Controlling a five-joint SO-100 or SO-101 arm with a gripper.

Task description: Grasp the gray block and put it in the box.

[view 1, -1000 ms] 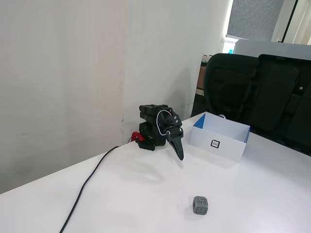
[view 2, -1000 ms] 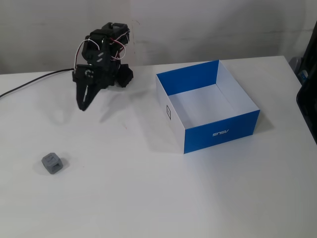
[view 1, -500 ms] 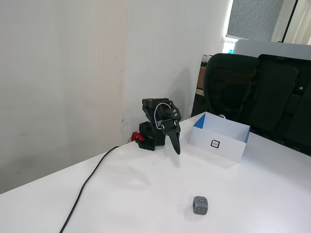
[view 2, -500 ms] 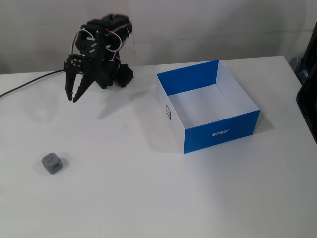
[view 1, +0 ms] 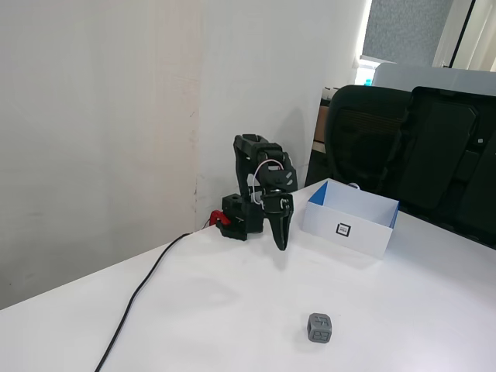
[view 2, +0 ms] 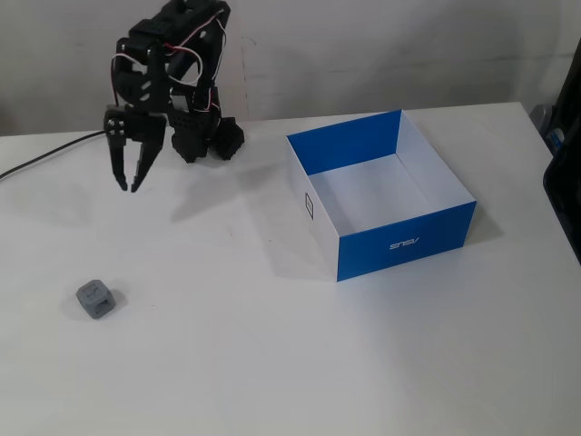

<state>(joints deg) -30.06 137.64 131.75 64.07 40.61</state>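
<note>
Pincer [view 2: 128, 186] points down, hanging above the table [view 2: 272, 363], holding nothing. Its two fingers stand a little apart in the fixed view from the front; in the fixed view from the side [view 1: 280, 246] they overlap into one dark wedge, so the gap can't be read there.

Arm is raised and folded over its base at the back of the table, near the wall. Black cable [view 1: 139, 291] runs from the base across the tabletop toward the near left edge in the side view.

Gray block [view 2: 95, 299] sits on the table, well apart from the pincer, nearer the camera and slightly left of it in the front view. In the side view the gray block [view 1: 319, 328] lies alone on open tabletop in the foreground.

Box [view 2: 406, 241] stands open on the table, right of the arm in the front view, blue outer wall facing the camera, white floor inside, nothing in it. Small square marker on its white side shows in both fixed views [view 1: 343, 229].

Black office chair [view 1: 372, 147] stands behind the box in the side view.
</note>
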